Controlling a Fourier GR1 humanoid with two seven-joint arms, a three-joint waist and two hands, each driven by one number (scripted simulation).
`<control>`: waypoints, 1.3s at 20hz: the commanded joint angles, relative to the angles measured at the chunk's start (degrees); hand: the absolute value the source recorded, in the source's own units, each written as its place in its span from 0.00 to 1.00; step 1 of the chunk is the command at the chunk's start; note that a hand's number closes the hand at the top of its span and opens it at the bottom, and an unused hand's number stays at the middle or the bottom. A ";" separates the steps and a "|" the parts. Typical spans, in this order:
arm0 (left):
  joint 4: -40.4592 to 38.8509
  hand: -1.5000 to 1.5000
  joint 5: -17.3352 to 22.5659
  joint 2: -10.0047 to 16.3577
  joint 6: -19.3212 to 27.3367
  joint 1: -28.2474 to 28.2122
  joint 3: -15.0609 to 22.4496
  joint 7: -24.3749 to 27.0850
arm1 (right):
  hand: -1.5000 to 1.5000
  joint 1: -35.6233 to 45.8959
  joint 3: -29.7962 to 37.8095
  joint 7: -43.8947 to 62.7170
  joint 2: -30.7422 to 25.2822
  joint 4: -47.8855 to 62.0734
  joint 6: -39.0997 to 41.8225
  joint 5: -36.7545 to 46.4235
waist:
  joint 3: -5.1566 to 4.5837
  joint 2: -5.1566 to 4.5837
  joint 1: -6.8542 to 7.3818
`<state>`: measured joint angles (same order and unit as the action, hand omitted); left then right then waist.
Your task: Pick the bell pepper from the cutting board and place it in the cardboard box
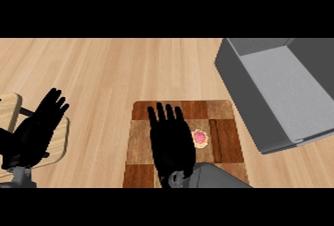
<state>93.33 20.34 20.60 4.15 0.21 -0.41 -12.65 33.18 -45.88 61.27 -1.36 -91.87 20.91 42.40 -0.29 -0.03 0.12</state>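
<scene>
Fingers (171, 117) of my right hand (171, 145) are straight, holding nothing, beside the bell pepper (200, 138) (left hand (39, 128) open too).

Flat right hand (171, 141) over cutting board (227, 118), bell pepper (200, 138) beside it, grey box (238, 79) upper right, left hand (39, 126) lower left.

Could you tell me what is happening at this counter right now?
The robot's right hand is open, fingers straight, over the cutting board, just left of the small bell pepper. The pepper lies on the board and is not yet grasped. The grey box stands open to the board's right and a little farther away. The left hand rests open near the view's left edge.
</scene>
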 commanded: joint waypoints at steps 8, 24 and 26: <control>-1.36 0.50 0.80 0.80 -4.26 0.60 -4.11 0.87 | 0.00 0.85 -0.04 2.19 1.32 4.54 2.15 4.21 | 0.27 0.08 0.16; -2.63 0.50 -2.57 -1.74 -3.60 1.09 -3.64 2.07 | 0.00 6.33 -3.85 8.19 1.32 12.62 -2.84 -0.65 | 0.26 0.04 0.55; 0.15 0.50 -0.98 -0.70 -3.79 0.73 -4.49 -1.38 | 0.00 4.83 -3.69 7.01 1.32 13.87 -1.94 1.24 | 0.28 0.11 0.46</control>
<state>91.59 19.11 19.02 0.61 1.44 -3.44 -13.02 38.08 -48.96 61.39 -0.87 -79.67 18.35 42.63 -0.33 -0.11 0.52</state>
